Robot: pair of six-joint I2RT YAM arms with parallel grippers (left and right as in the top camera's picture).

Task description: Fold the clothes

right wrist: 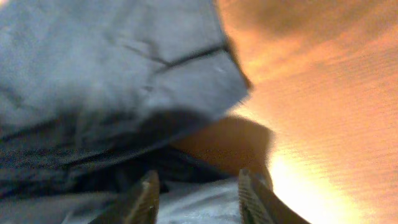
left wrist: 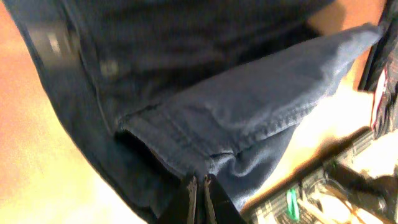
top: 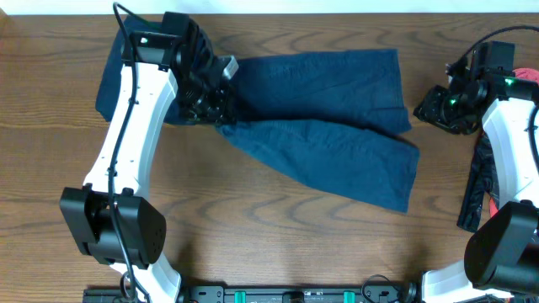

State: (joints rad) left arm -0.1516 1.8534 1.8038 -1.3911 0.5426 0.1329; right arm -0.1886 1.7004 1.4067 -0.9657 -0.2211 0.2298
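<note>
Overhead, the clothes (top: 328, 109) are lying spread mid-table, legs pointing toward 3 o'clock, so folding is looking barely begun. From the left wrist, the left gripper (left wrist: 200, 185) is pinching a denim fold. From the right wrist, the right gripper (right wrist: 199, 183) is partly open, holding nothing, with a hem lying at 11 o'clock.

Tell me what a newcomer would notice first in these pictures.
Dark blue trousers sprawl across the middle of the wooden table, legs fanning to the right. The left hand is shut on a fold of cloth near the waist end, while the right hand hangs open by the leg ends.
</note>
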